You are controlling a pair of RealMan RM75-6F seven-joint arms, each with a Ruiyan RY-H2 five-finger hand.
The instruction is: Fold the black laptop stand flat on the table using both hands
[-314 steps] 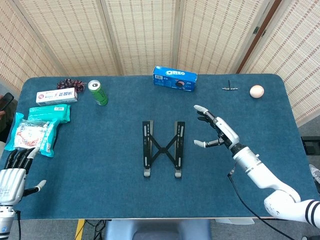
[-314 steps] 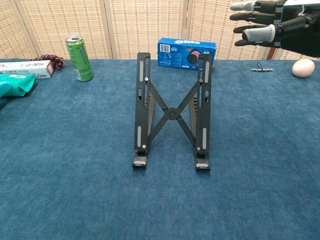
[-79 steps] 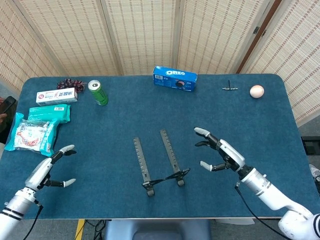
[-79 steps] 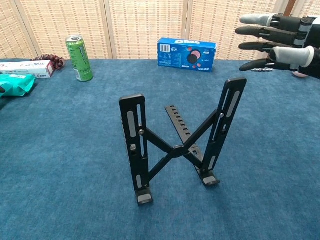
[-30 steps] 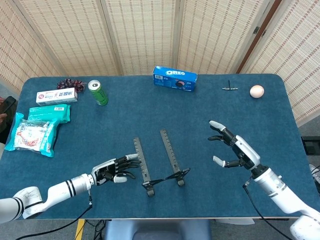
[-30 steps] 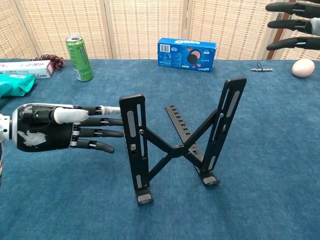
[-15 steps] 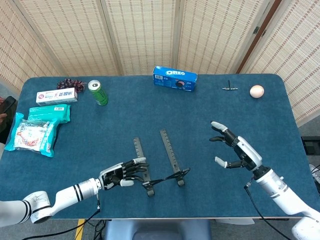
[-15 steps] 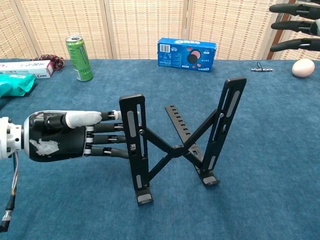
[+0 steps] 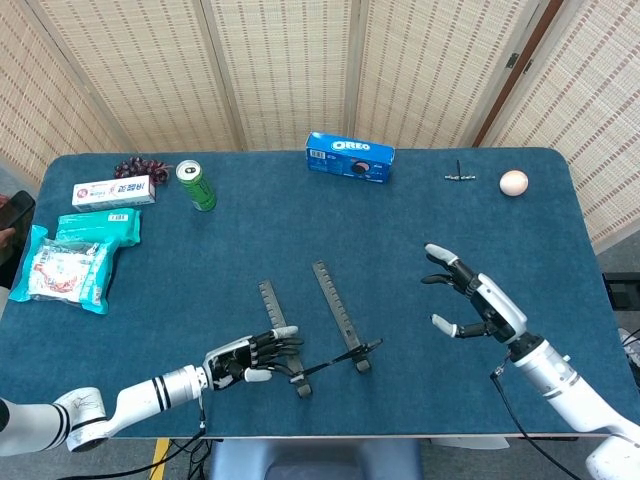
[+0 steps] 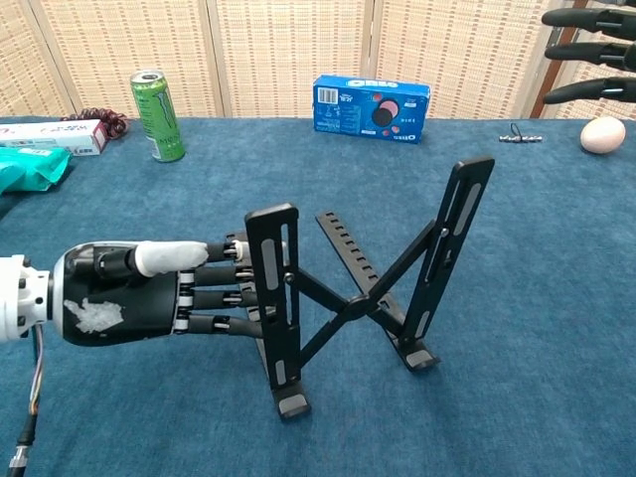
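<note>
Pressing left robot hand (image 10: 129, 295) fingers on stiff, light black hinged metal laptop stand (image 10: 348, 288)'s left rail, we see no closed grip; right robot hand (image 9: 475, 300) spread, empty.

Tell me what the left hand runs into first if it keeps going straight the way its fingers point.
The left hand points toward the laptop stand, and its fingers already seem to reach the stand's near upright bar. So that bar comes first, though whether they actually touch it is unclear.

Laptop stand (image 10: 343, 298): matt black metal, smooth. Table (image 9: 300, 240): blue napped cloth, matt. Left hand (image 10: 129, 293): glossy black and white plastic shell. Can (image 9: 197, 186): glossy green metal. Biscuit box (image 9: 350, 157): glossy blue card. Egg (image 9: 513, 183): smooth, matt
</note>
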